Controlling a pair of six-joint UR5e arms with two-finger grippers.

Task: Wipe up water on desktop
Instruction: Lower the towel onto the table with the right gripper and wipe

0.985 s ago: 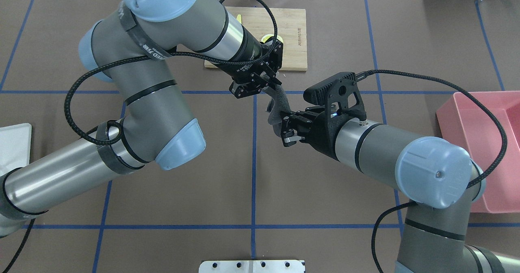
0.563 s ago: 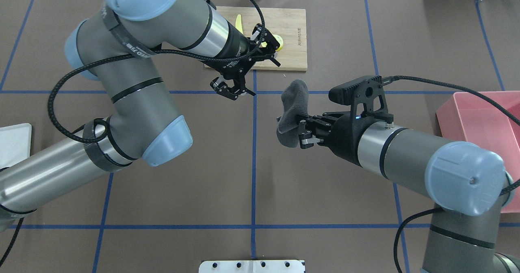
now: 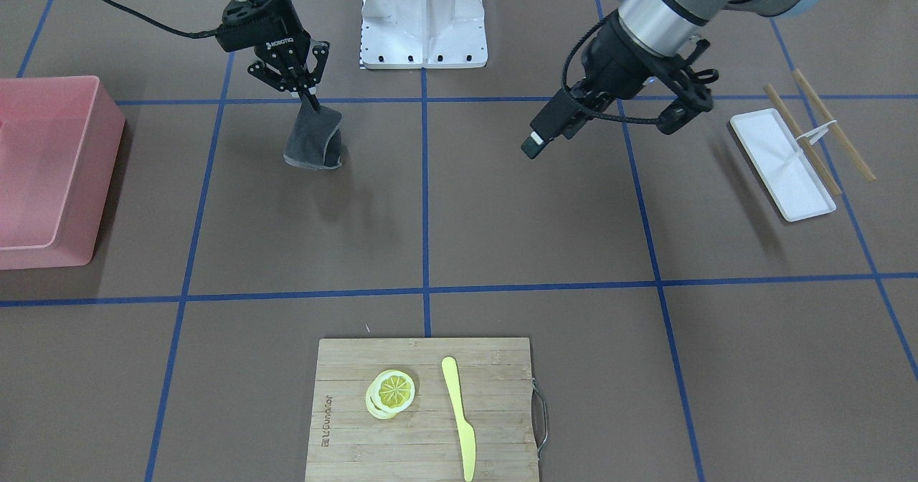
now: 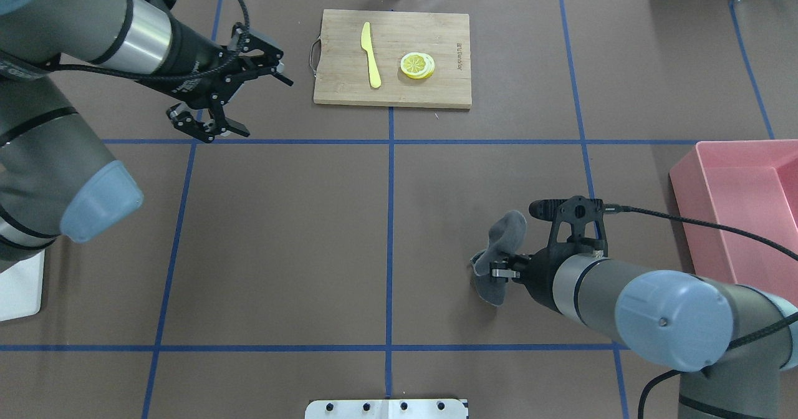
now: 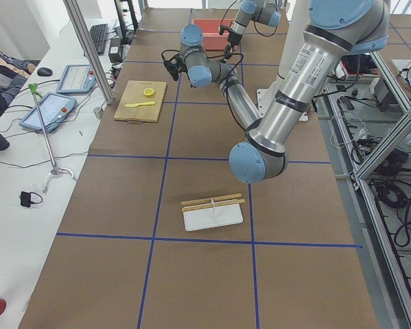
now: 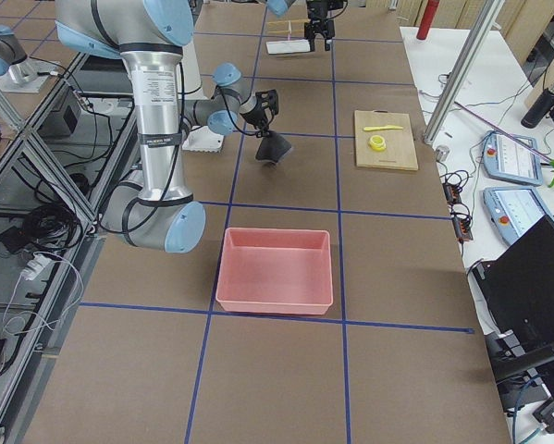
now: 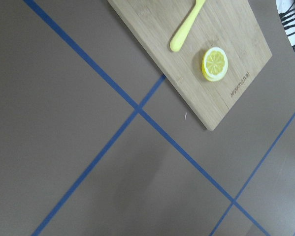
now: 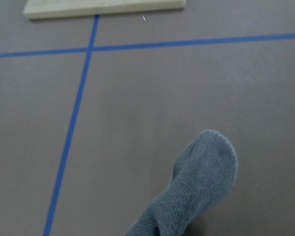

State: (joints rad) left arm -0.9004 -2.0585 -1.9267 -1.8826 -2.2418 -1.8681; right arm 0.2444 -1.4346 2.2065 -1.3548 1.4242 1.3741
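The desktop point(image 4: 280, 232) is matte brown with blue tape lines. I make out no water on it. My right gripper point(image 4: 502, 274) is shut on a grey cloth point(image 4: 499, 250). The cloth hangs from the gripper point(image 3: 308, 98) with its lower end point(image 3: 313, 148) well above the desktop. The cloth also shows in the right wrist view point(image 8: 196, 191) and the exterior right view point(image 6: 275, 148). My left gripper point(image 4: 218, 133) is open and empty, far off at the back left, near a tape crossing. The left wrist view shows only desktop point(image 7: 63, 123) and board.
A bamboo cutting board point(image 4: 436, 32) with a lemon slice point(image 4: 418, 65) and a yellow knife point(image 4: 371, 54) lies at the back centre. A pink bin point(image 4: 742, 219) stands at the right edge. A white tray point(image 3: 782, 163) with chopsticks point(image 3: 832, 123) lies on the robot's left.
My left gripper let go of the cloth and pulled away to the left. My right gripper carried the cloth back toward the robot and to the right, and lower.
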